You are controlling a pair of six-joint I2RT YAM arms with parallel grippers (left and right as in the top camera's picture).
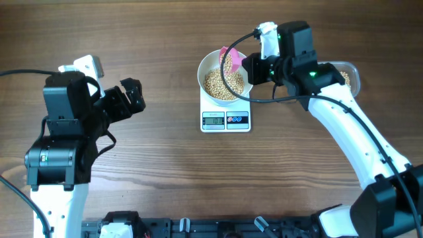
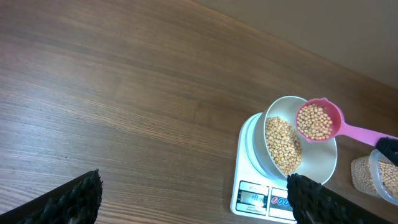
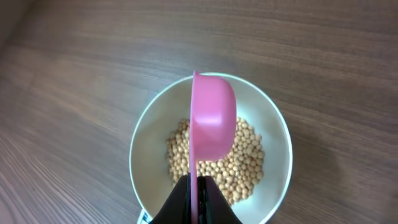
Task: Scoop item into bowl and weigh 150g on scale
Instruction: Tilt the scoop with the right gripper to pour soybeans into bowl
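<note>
Your right jaws grip the loaded pink plastic scoop (image 3: pixel 214 121) over the round white bowl (image 1: pixel 205 69), part-filled with small tan beans (image 1: pixel 221 84), on the flat white digital scale (image 1: pixel 226 119) near the far edge of the wooden counter (image 1: pixel 165 185). Left jaws wide, empty. Display unreadable, so I'd treat 150g as unconfirmed.

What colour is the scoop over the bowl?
Pink. The scoop shows best in the right wrist view, above the white bowl.

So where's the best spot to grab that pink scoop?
The pink scoop: likely the end of its thin handle, coming from behind, away from the cup. That keeps the grip clear of the beans; the right gripper pinches it so.
</note>
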